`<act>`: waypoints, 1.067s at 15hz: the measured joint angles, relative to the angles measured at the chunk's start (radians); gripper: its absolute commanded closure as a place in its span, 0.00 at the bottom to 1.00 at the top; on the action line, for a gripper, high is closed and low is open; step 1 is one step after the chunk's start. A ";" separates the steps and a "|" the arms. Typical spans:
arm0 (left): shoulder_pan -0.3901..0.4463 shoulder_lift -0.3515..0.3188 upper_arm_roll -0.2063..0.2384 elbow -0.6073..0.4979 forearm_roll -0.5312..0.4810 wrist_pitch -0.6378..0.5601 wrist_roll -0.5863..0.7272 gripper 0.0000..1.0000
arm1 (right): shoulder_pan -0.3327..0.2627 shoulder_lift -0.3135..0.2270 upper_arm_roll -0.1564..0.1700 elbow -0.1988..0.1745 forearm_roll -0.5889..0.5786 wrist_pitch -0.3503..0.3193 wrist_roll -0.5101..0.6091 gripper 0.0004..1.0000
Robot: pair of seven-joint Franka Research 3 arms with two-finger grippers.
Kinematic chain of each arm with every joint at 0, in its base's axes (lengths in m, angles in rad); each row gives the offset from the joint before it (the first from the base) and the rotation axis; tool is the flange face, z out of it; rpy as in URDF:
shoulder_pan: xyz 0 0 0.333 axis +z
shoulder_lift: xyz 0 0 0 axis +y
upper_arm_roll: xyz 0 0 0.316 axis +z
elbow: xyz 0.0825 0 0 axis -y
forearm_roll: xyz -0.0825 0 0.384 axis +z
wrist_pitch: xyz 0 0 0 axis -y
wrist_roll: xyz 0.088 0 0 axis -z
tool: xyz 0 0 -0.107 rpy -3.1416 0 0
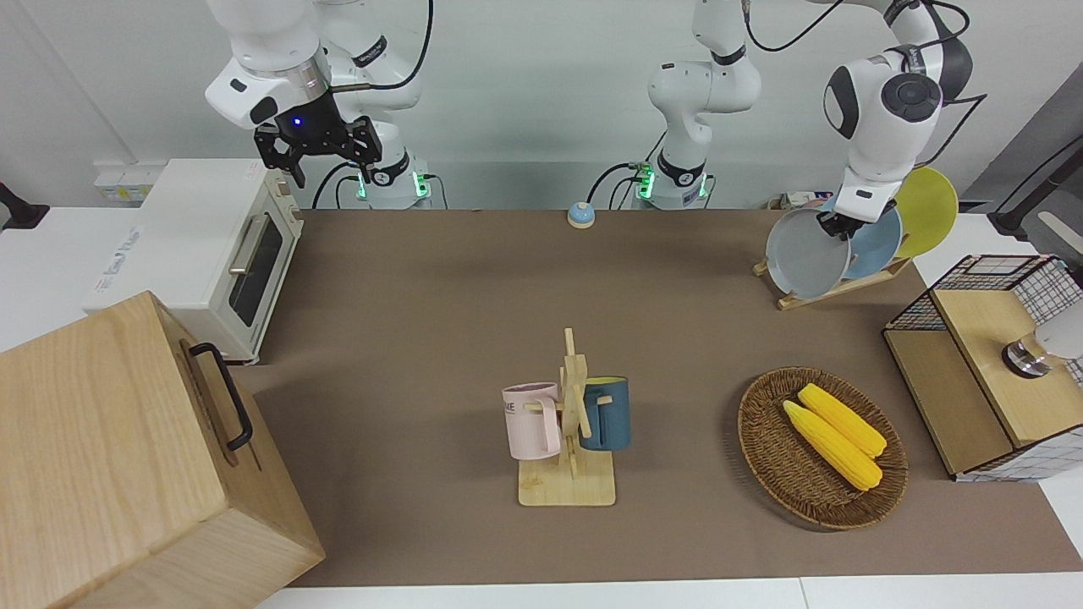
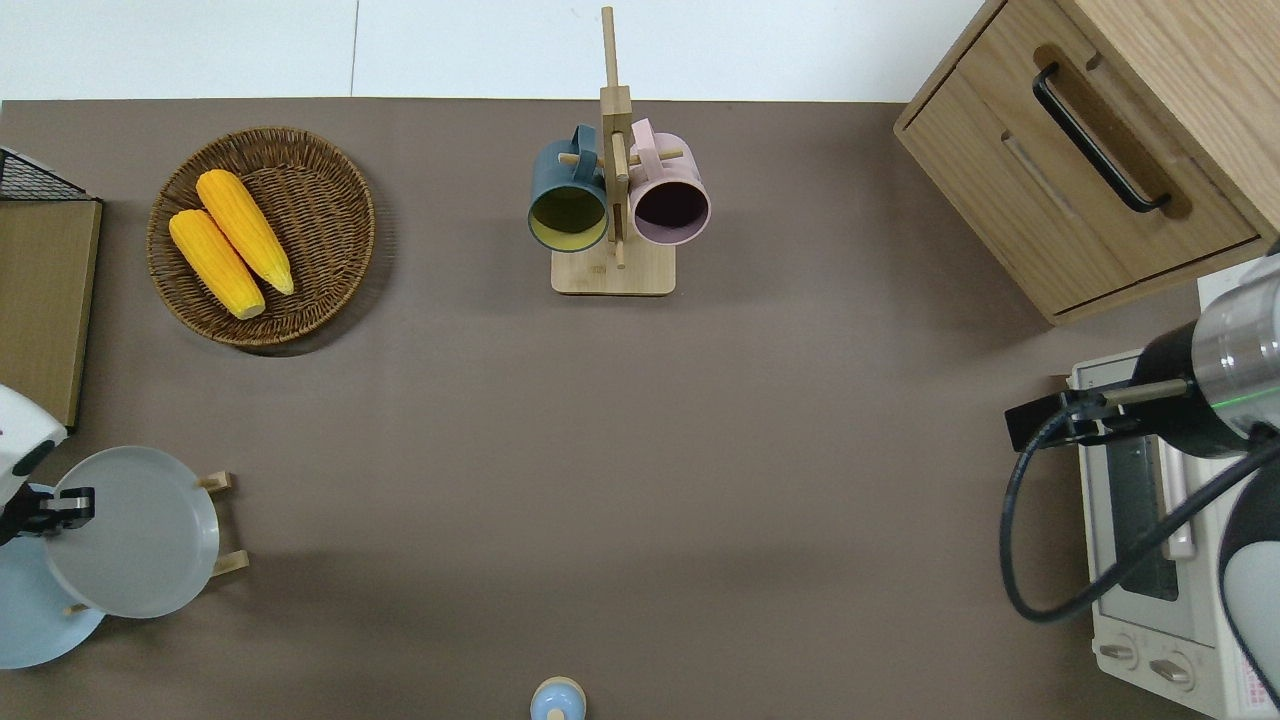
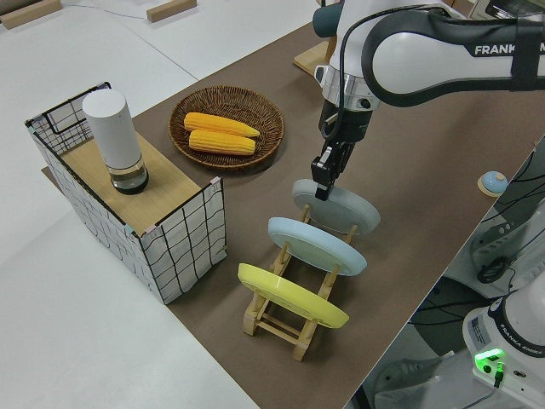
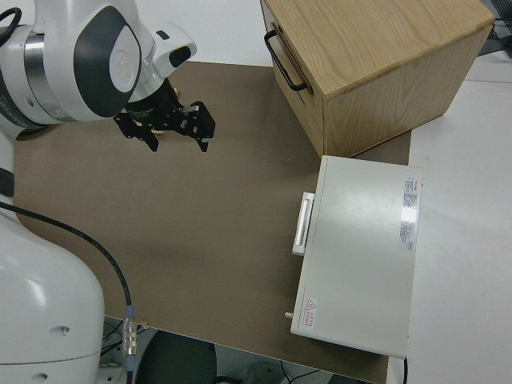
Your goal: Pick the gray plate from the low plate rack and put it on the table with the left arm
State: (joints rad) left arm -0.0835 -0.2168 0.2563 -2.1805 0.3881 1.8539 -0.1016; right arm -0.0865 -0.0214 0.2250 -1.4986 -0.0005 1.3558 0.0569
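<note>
1. The left gripper [image 1: 833, 223] sits at the upper right of the front view, its fingers clamped on the upper rim of the gray plate [image 1: 805, 255].
2. In the overhead view the same gripper [image 2: 58, 505] is at the lower left edge, gripping the plate [image 2: 135, 535] at its rim.
3. The plate leans in the rack [image 3: 289, 317] at the slot nearest the table's middle; whether its lower edge touches the bars cannot be told.
4. In the left side view, the blue plate [image 3: 317, 244] stands in the middle slot and the yellow plate [image 3: 291, 296] in the slot farthest from the table's middle, at the lower centre of the frame.
5. The rack stands on the table [image 1: 440, 296] at the left arm's end.
6. The right gripper [image 1: 315, 145], upper left of the front view, is parked with its fingers apart.
7. A basket [image 1: 766, 452] with two corn cobs [image 1: 833, 433] lies at the lower right of the front view.
</note>
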 measured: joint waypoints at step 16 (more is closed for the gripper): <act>-0.004 -0.021 -0.084 0.082 -0.368 -0.110 0.049 1.00 | 0.000 0.000 0.000 0.000 0.000 0.000 0.000 0.01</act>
State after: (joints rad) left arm -0.0871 -0.2380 0.1725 -2.0985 0.0200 1.7443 -0.0523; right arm -0.0865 -0.0214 0.2250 -1.4986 -0.0005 1.3558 0.0569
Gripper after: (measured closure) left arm 0.907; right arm 0.009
